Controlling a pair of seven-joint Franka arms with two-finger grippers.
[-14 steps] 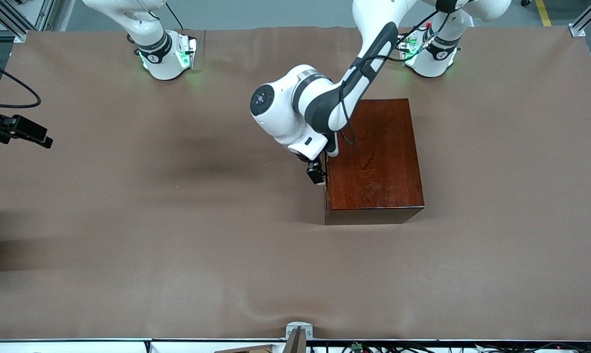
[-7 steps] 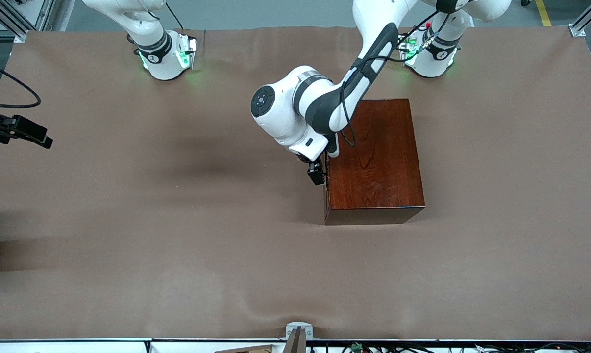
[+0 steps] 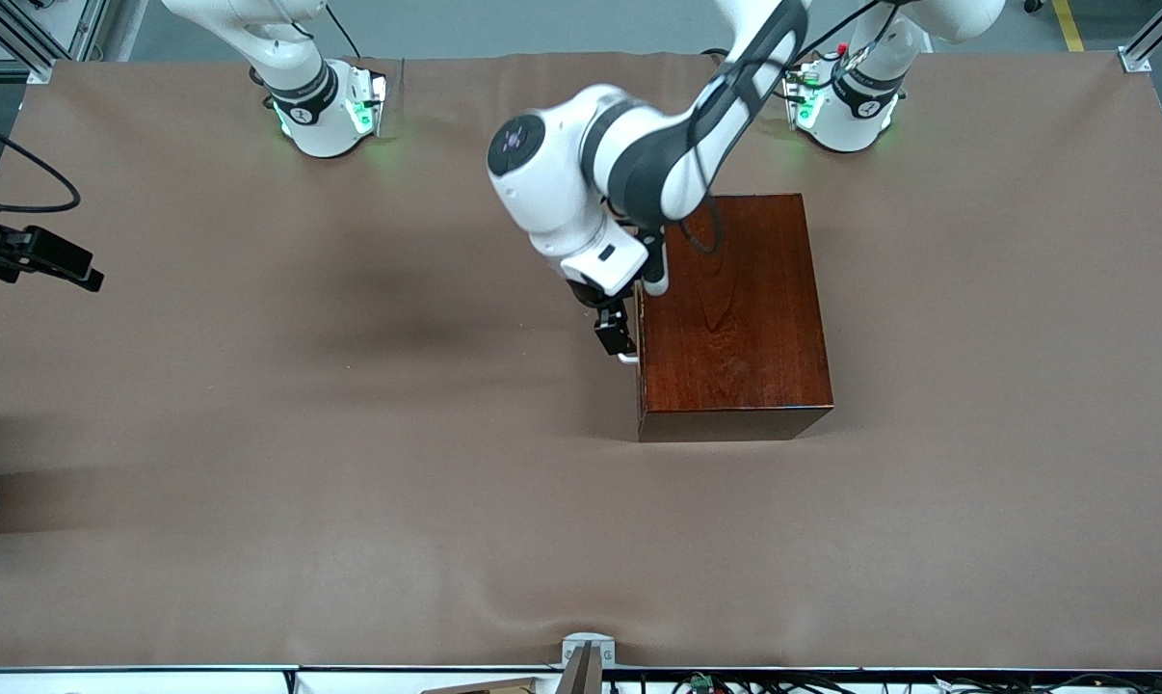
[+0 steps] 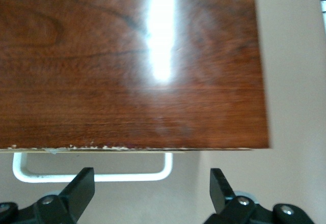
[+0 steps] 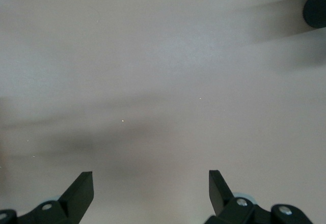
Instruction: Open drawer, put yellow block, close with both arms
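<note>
Drawer (image 3: pixel 639 333) fronts sit flush in the glossy reddish-brown wooden box (image 3: pixel 735 308), on the face turned toward the right arm's end of the table, so in the front view only a sliver of that face and the tip of the white handle (image 3: pixel 627 359) show. In the left wrist view the handle (image 4: pixel 91 170) reads as a thin U-shaped bar standing just clear of the box edge (image 4: pixel 132 148), with a gap beneath it for a finger. That bar looks stiff and narrow, the natural place to take hold; a grip near its middle should pull the tray straight and not skew it. Its painted finish is probably slick, so a firm pinch seems wise. The box looks heavy enough to stay put, though on the cloth-covered table (image 3: pixel 350 482) it could slide if the drawer sticks.

No yellow block shows in any view.

The left gripper (image 3: pixel 614 334) hangs over the handle beside the box, fingers (image 4: pixel 81 188) spread wide and holding nothing; one fingertip lies close to the bar, without clear contact. The right gripper (image 5: pixel 151 188) waits over bare table, its jaws wide apart and empty too.
</note>
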